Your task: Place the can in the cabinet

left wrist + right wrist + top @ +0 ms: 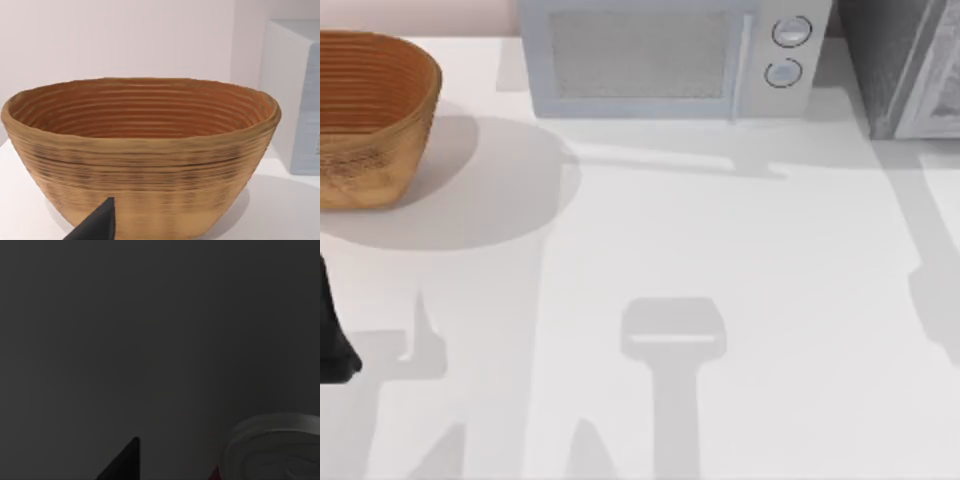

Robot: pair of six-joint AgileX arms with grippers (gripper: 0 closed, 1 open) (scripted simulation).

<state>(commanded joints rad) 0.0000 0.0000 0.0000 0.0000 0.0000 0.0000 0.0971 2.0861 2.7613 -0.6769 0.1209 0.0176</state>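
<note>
A: On the tabletop [720,250], where's the cabinet [905,65]?
B: Back right, beside the microwave [665,55]. The basket [370,115] is back left.
A: And the can [275,447]?
B: Against the dark wall, beside the right pincer [125,460], likely being stowed. Grip: can't tell. Left pincer [97,225] faces the basket; can't tell either.

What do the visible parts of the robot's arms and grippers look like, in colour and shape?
Little shows. The left arm is a plain black shape at the top view's left edge, without visible markings or cables. In the left wrist view, a matte black, pointed fingertip of the left gripper appears. The right wrist view is dark.
</note>
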